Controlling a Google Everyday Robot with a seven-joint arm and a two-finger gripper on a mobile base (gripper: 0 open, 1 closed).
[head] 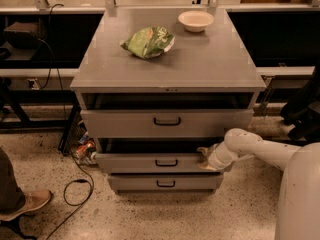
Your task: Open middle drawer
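**A:** Start at the left. What is out there?

**B:** Well left of the middle drawer (132, 163), and lower, a shoe (29, 202) stands on the speckled floor. Just beyond the drawer's left end, some coloured clutter (85, 150) lies beside the cabinet (100, 76).

**A:** And the drawer itself?

**B:** It is the second of three grey fronts in the cabinet, with a small black handle (166, 162) at its centre. A dark gap runs along its top edge, under the top drawer (115, 124). The bottom drawer (132, 183) sits right beneath it.

**A:** Anything higher up?

**B:** On the cabinet top, far above the drawer and a little left of its handle, lies a crumpled green bag (148, 41). Farther back, above the drawer's right half, sits a pale bowl (196, 20), well apart from the bag.

**A:** Where is your gripper?

**B:** My gripper (204, 159) is at the drawer's right end, by the upper corner of the front and well right of the handle. I cannot tell whether it touches the front. It is nearly closed and still closing, but I cannot tell whether it is clamped on anything. My arm (250, 145) runs off to the right of the drawer, toward my white body (300, 194) at the edge of view.
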